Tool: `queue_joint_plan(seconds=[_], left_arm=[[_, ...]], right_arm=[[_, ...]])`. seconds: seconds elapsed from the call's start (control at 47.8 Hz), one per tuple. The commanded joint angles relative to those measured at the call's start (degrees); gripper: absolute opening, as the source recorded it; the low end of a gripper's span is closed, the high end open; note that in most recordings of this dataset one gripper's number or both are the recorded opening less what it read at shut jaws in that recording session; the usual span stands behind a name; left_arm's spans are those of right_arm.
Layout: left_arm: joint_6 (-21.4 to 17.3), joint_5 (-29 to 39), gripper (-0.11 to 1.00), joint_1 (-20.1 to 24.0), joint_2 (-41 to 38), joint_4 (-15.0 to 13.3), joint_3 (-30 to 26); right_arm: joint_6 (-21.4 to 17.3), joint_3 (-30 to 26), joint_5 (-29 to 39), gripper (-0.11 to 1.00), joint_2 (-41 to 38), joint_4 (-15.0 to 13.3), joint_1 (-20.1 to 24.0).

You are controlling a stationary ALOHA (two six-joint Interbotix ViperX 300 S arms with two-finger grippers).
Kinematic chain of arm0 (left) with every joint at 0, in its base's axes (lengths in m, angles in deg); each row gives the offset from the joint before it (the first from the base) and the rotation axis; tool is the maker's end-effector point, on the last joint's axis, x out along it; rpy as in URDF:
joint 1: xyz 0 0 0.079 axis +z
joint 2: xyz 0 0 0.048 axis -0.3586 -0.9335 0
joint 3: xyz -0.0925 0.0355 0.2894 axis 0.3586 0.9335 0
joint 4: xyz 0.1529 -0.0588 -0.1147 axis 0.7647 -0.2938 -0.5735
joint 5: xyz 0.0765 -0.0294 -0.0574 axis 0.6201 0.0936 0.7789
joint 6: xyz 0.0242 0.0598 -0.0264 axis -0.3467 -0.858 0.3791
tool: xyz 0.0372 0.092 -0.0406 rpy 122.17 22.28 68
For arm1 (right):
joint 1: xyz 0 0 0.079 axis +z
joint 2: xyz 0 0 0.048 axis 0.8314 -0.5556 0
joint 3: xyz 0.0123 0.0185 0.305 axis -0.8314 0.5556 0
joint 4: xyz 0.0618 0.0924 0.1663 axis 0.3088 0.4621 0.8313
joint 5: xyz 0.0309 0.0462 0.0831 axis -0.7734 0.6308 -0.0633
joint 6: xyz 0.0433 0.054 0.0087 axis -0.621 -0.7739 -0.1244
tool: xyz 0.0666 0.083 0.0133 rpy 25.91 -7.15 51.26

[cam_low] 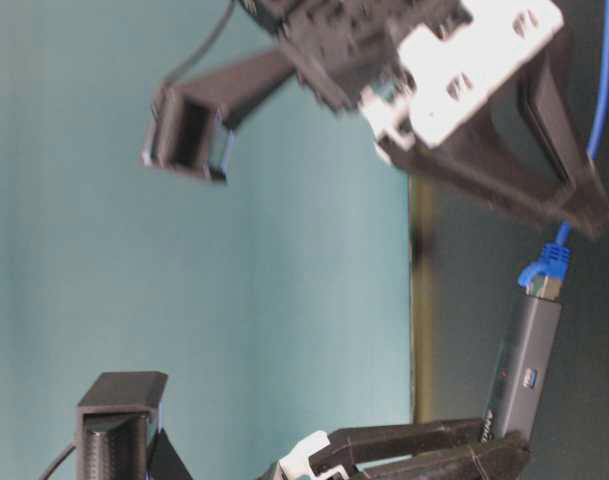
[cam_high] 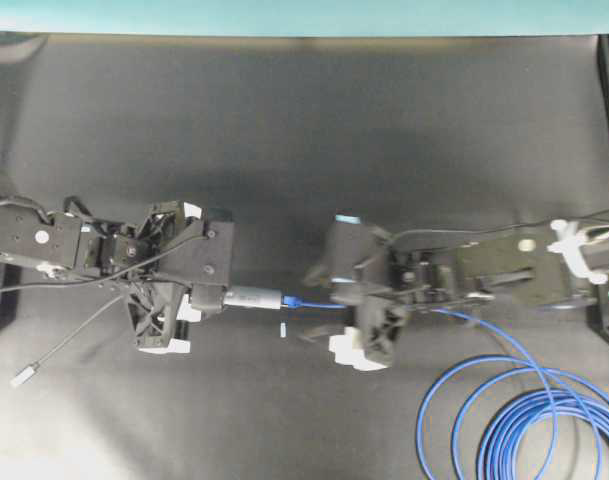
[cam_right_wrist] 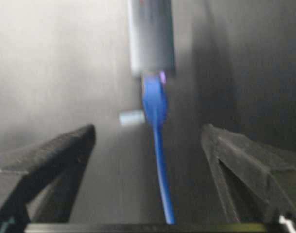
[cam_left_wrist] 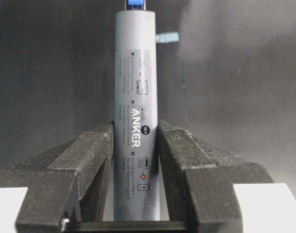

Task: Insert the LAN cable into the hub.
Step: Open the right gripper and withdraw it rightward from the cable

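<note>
- Left gripper (cam_left_wrist: 135,160) clamped on ANKER-marked hub (cam_left_wrist: 134,97)
- Right gripper (cam_right_wrist: 148,145) spread, LAN cable (cam_right_wrist: 155,104) plug at hub end
- Small white piece (cam_high: 283,329) on mat beside

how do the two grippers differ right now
The left gripper is shut on the hub; the right gripper is open, holding nothing. The left grips the hub's rear end; the right's fingers straddle the LAN cable without touching. Both face each other along the hub-plug line.

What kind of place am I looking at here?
Probably a robotics lab bench: two robot arms face each other over a black table, the left gripper holding a hub, with the blue LAN cable plugged in.
</note>
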Motion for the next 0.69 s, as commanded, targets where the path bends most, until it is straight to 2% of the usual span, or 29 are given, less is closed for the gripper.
queue_joint_plan(seconds=[0.0, 0.042, 0.209, 0.293, 0.503, 0.67], left_arm=[[0.09, -0.53, 0.29, 0.35, 0.88, 0.18, -0.26], [0.09, -0.53, 0.32, 0.35, 0.88, 0.09, -0.26], [0.09, -1.14, 0.72, 0.53, 0.79, 0.09, -0.26], [0.26, -1.32, 0.83, 0.7, 0.62, 0.09, -0.26], [1.67, -0.35, 0.81, 0.62, 2.99, 0.18, 1.23], [4.22, -1.49, 0.81, 0.44, 10.28, 0.09, 4.48]], right_arm=[[-0.62, 2.29, -0.53, 0.84, 3.43, 0.53, 0.26], [-0.62, 3.34, -0.7, 0.85, 4.39, 0.62, 0.26], [-0.62, 7.12, -0.7, 0.84, 8.09, 0.7, 0.0], [-0.62, 8.53, -0.79, 0.84, 9.49, 0.7, -0.18], [-0.62, 12.22, 0.0, 0.84, 14.59, 0.79, -0.35], [-0.62, 16.52, 2.29, 0.84, 22.24, 0.79, -0.35]])
